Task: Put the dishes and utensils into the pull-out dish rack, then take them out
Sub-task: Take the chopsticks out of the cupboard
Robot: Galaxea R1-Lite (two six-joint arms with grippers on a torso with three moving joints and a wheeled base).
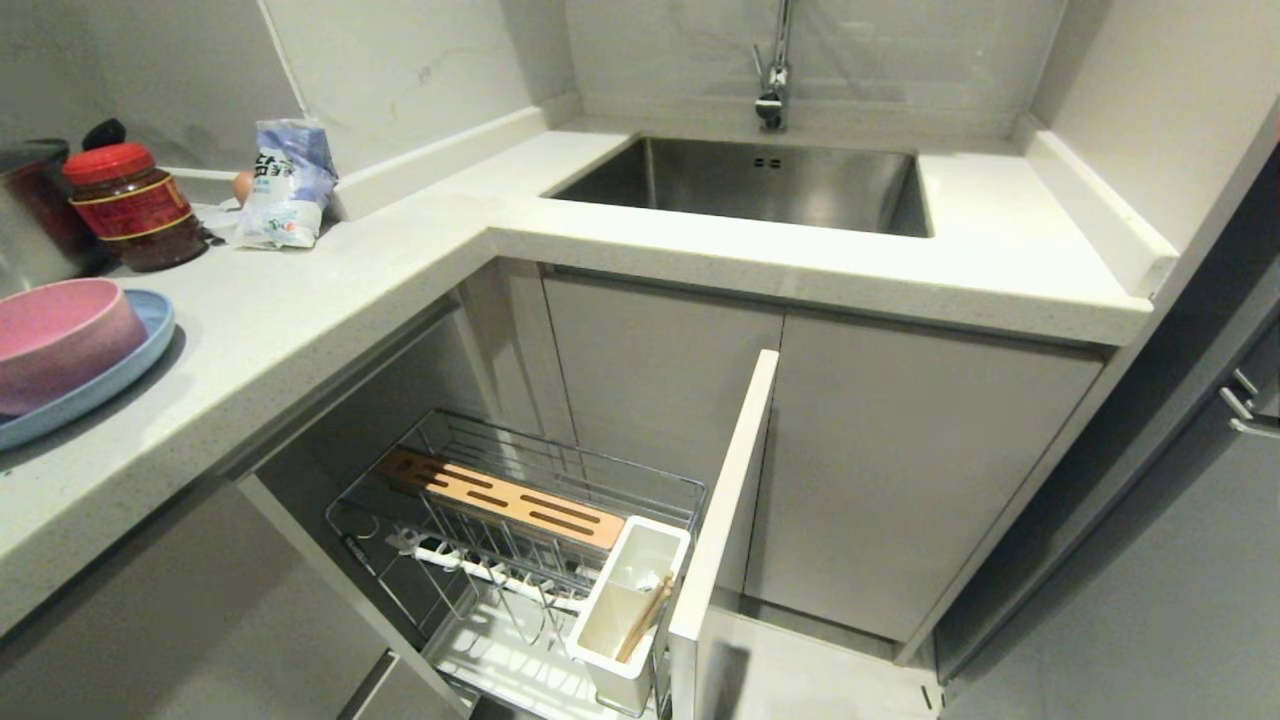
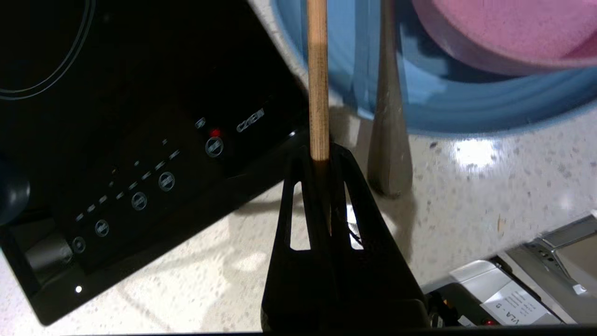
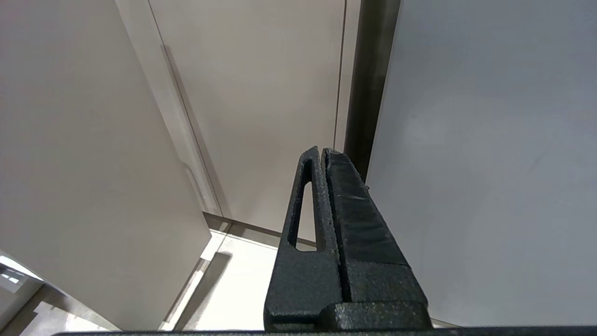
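Wooden chopstick (image 2: 318,79) is pinched in the closed left gripper (image 2: 320,156) near the oval blue plate (image 2: 447,112), beside the metal fork (image 2: 388,135); right gripper (image 3: 322,151) is pressed together.

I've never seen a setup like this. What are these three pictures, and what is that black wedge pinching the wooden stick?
They come from one two-armed robot. The wide picture is from its head: a worktop with a pink bowl sitting on a blue plate, a steel sink, and below, a pulled-out dish rack whose white cup already holds a wooden stick.

The other two are from cameras on the wrists. The black wedge is the left gripper, shut on a chopstick above the worktop, near the plate, beside a grey metal handle, probably the fork. The right gripper is shut and empty, hanging parked by cabinet doors.
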